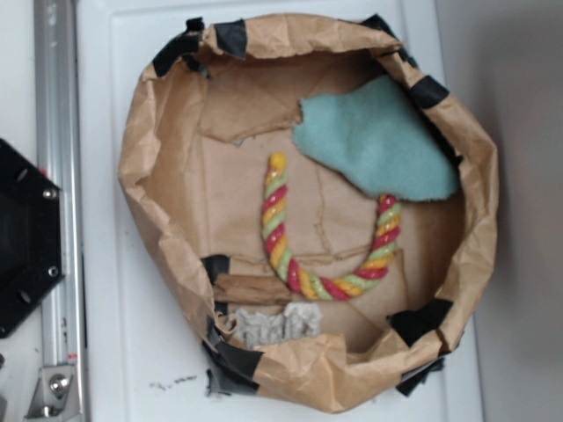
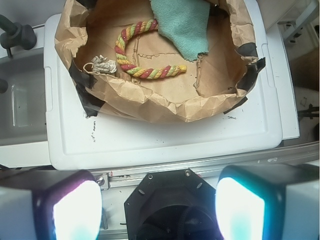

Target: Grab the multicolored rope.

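The multicolored rope [image 1: 299, 264] [image 2: 131, 64], twisted red, yellow and light green, lies curved in a U on the floor of a brown paper basket [image 1: 141, 176] [image 2: 165, 105]. One end nearly meets a teal cloth [image 1: 378, 141] [image 2: 182, 25]. In the wrist view my gripper [image 2: 159, 210] is open, its two glowing pads [image 2: 75, 210] wide apart with nothing between them. It hovers well short of the basket, above the black robot base [image 2: 175, 200]. The exterior view does not show the gripper.
Inside the basket, a brown stick [image 1: 251, 288] and a crumpled grey lump [image 1: 273, 325] [image 2: 102, 65] lie near the rope's bend. The basket sits on a white lid [image 1: 132, 352] [image 2: 150, 140]. A metal rail [image 1: 57, 176] and the black base [image 1: 22, 237] flank it.
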You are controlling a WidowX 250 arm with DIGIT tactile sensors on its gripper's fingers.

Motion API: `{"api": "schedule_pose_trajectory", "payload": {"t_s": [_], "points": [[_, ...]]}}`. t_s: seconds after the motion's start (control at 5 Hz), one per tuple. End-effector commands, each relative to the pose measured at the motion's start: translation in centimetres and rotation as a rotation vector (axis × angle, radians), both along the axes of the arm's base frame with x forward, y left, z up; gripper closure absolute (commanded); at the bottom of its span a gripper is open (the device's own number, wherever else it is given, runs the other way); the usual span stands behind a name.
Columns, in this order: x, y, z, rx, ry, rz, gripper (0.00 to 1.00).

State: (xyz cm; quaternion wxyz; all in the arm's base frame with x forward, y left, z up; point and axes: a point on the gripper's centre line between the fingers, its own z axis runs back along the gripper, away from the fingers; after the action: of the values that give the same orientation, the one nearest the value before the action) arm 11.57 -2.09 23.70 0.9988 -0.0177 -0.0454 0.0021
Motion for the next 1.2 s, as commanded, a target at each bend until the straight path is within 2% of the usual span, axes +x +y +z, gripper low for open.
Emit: {"api": "schedule_pose_trajectory", "payload": {"t_s": [0.0, 0.6, 0.8, 1.0], "points": [[0.0, 0.0, 0.0, 0.0, 0.0, 0.0, 0.0], [0.0, 0.0, 0.0, 0.0, 0.0, 0.0, 0.0], [4.4, 0.6, -2.0, 0.019, 0.036, 0.016, 0.0], [9.4, 2.5, -4.5, -0.006, 0.014, 0.129, 0.0]]}}
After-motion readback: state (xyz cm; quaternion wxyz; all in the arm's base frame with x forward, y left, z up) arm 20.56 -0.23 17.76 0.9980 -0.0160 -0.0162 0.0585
